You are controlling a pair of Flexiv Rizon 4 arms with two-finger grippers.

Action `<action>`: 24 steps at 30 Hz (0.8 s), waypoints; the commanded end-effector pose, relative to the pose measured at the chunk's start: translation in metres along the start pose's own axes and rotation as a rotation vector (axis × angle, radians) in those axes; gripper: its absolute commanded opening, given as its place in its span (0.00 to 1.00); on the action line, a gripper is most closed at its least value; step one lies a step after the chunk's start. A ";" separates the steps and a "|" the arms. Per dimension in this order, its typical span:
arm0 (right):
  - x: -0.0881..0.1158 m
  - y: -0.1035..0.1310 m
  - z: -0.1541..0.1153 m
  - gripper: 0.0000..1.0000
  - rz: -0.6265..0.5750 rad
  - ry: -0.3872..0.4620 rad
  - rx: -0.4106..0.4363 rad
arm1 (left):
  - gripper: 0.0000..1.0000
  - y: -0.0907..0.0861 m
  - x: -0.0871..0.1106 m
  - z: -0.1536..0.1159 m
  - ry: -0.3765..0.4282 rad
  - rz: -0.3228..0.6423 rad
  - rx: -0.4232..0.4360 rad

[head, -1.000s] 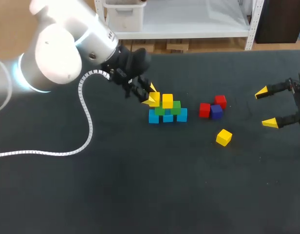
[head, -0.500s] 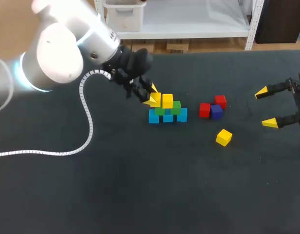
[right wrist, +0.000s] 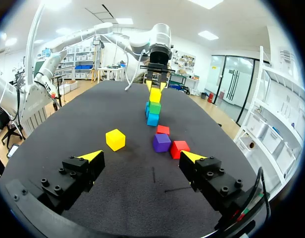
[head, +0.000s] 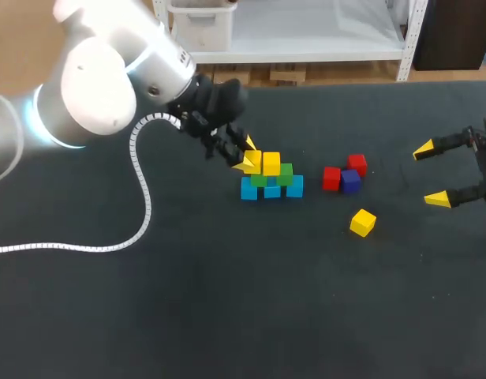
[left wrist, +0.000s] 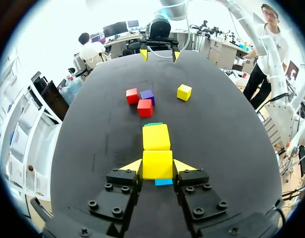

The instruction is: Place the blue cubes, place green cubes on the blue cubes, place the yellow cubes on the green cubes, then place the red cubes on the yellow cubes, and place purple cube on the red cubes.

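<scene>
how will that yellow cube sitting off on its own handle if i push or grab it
The lone yellow cube has flat faces and sharp edges, so a push would likely slide it, not roll it. It looks solid and small, so it is probably stiff and light. The flat sides should suit a pinch.

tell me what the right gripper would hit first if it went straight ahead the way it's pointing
Probably the purple cube, or the nearer red cube beside it; I can't tell which comes first. The loose yellow cube lies off to one side of the right gripper.
</scene>
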State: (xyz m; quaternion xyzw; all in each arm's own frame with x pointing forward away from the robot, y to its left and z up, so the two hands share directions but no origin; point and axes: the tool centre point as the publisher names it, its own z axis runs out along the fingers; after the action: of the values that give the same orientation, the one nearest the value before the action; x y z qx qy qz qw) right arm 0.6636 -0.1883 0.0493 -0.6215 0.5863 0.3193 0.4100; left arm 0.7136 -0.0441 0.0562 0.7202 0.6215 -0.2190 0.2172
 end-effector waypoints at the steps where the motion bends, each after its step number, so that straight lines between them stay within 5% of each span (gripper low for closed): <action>1: 0.000 0.000 0.000 1.00 0.000 0.000 0.001 | 0.00 0.002 0.000 0.002 0.002 -0.001 0.004; 24: 0.000 0.000 0.000 1.00 0.000 0.000 0.001 | 0.00 0.005 -0.001 0.005 -0.001 0.002 0.007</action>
State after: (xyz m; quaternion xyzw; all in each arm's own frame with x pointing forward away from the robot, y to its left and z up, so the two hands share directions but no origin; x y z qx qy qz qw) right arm 0.6636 -0.1883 0.0493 -0.6215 0.5863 0.3193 0.4100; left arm 0.7160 -0.0473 0.0538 0.7206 0.6205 -0.2207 0.2170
